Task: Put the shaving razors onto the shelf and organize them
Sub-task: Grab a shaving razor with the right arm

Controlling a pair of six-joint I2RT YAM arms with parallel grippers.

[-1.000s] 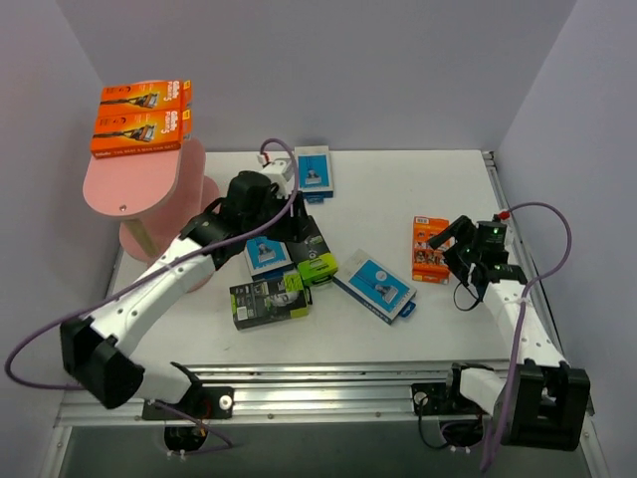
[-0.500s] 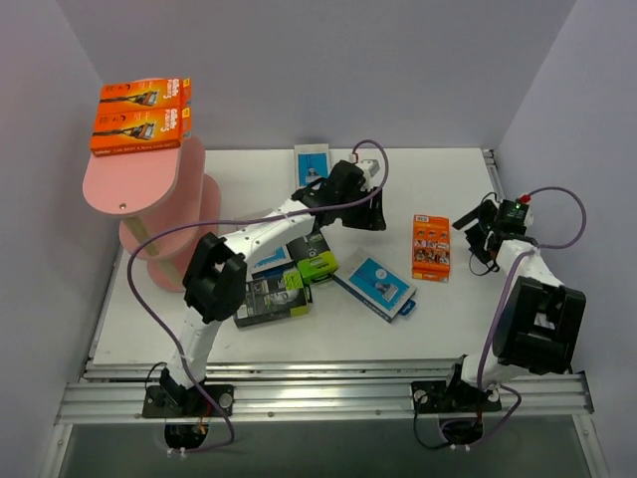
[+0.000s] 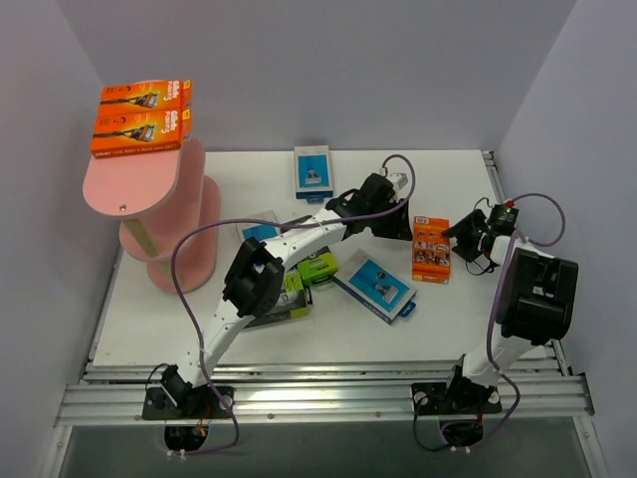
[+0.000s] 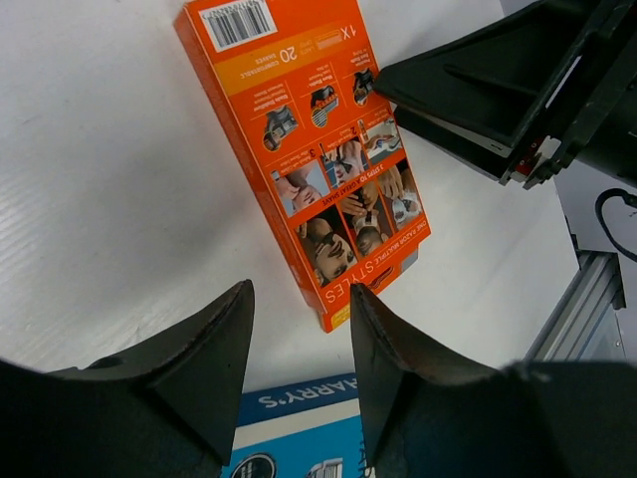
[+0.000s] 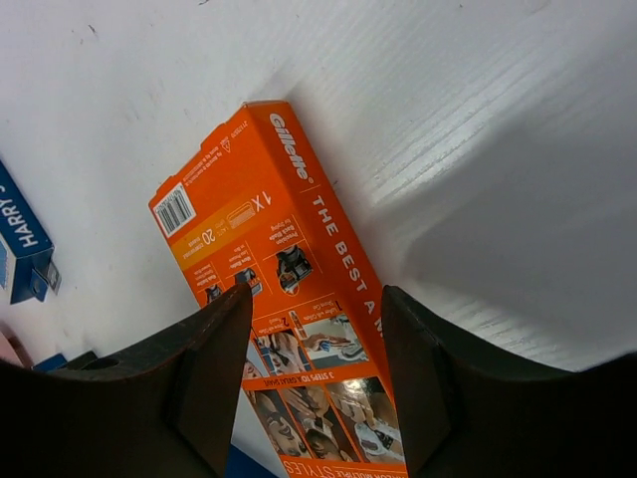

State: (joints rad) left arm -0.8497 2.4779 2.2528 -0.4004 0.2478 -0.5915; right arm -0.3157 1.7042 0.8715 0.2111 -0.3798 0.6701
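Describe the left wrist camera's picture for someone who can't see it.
An orange razor pack lies flat on a white table, printed back and barcode up. The left gripper hovers with its two black fingers apart near the pack's closest corner, a blue pack showing between them, while the right gripper reaches in from the upper right.

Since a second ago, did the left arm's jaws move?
Yes. The left jaws swung right, away from the pink shelf, over to the lone orange pack.
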